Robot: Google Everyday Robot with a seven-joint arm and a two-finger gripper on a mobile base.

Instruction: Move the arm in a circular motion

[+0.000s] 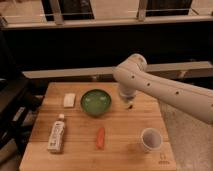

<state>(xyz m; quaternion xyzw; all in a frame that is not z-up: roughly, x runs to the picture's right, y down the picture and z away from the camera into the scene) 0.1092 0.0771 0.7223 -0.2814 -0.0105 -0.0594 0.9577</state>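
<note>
The cream-white arm (pixel 165 90) reaches in from the right edge, and its rounded joint (pixel 131 69) stands above the back of the wooden table (pixel 125 130). From that joint it turns downward. The gripper (pixel 128 101) hangs well above the table, to the right of the green bowl (pixel 96 102) and apart from it. It holds nothing that I can see.
A white block (pixel 69 100) lies left of the bowl. A white bottle (pixel 56 136) lies at the front left, an orange stick-shaped item (pixel 100 137) at the front middle, and a white cup (pixel 150 139) at the front right. A dark ledge (pixel 65 72) runs behind the table.
</note>
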